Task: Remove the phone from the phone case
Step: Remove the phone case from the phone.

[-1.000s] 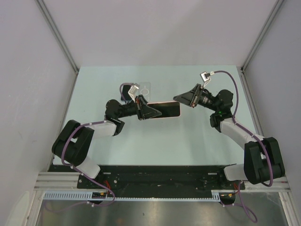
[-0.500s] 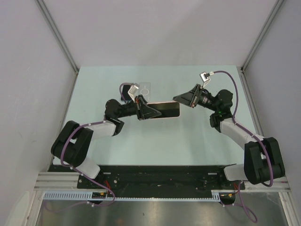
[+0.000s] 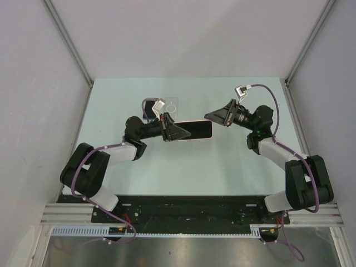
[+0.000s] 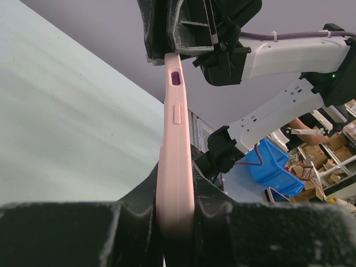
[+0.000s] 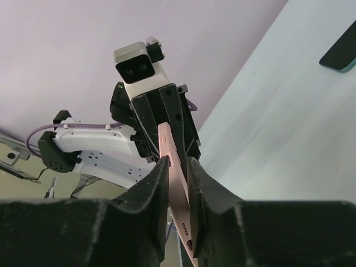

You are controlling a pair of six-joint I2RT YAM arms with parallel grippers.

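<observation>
Change: right gripper [image 3: 209, 117] nearer, straddling pink slim phone case [image 3: 198, 129] opposite left gripper [image 3: 177, 132] clenched on it; right clamp unclear; peeling likely next.

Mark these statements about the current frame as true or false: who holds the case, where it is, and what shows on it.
1. The left gripper is shut on the pink phone case. True.
2. The right gripper is parked by its base, away from the case. False: its fingers straddle the case's other end.
3. Side buttons on the case show in the left wrist view. True.
4. The case sits in the far right corner of the table. False: it is near the middle, between the two grippers.
</observation>
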